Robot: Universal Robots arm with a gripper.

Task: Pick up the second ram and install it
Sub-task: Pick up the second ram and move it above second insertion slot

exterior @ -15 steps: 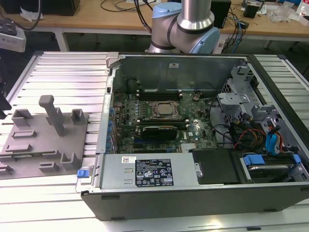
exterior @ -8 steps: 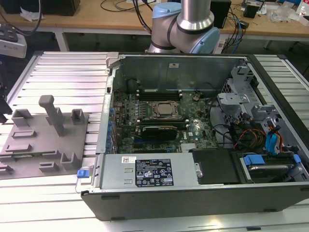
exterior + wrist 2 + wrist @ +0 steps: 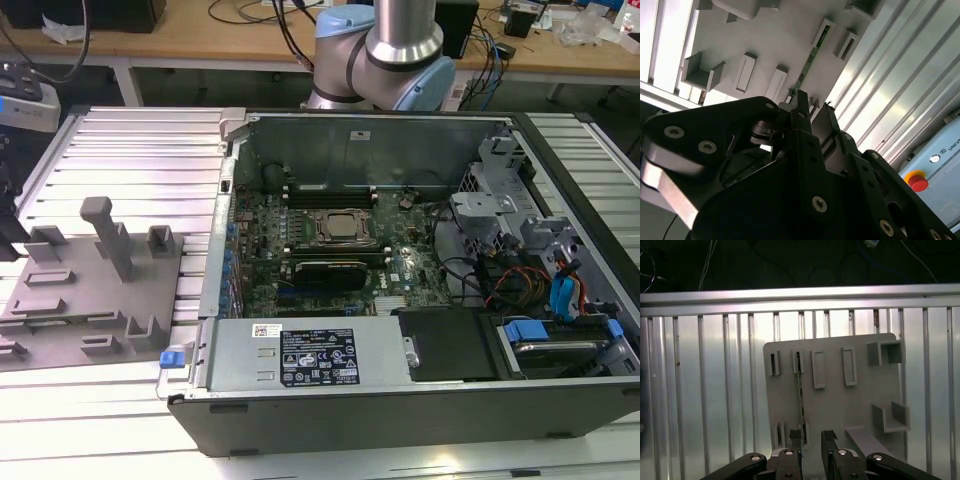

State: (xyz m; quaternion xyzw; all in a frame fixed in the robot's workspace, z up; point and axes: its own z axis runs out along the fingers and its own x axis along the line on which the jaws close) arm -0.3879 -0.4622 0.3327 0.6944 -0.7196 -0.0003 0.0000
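The second ram (image 3: 801, 395) is a thin green stick standing on edge in slotted holders of a grey fixture plate (image 3: 840, 405). In the second wrist view the ram (image 3: 810, 60) runs away from the fingertips across the same plate (image 3: 770, 40). My gripper (image 3: 811, 440) hovers above the near end of the stick, open, with the stick in line with the inner edge of one finger (image 3: 791, 442). Nothing is held between the fingers. The gripper (image 3: 815, 112) is dark and bulky in the second wrist view. In the exterior view the fixture plate (image 3: 90, 290) lies at the left of the open computer case.
The open computer case (image 3: 400, 400) holds a motherboard (image 3: 330, 270) with a processor socket (image 3: 340, 228), black slots (image 3: 330, 190), a power supply (image 3: 310, 355) and drive cages (image 3: 540, 250). Ribbed aluminium table (image 3: 705, 390) surrounds the plate. A red button (image 3: 917, 180) sits off to one side.
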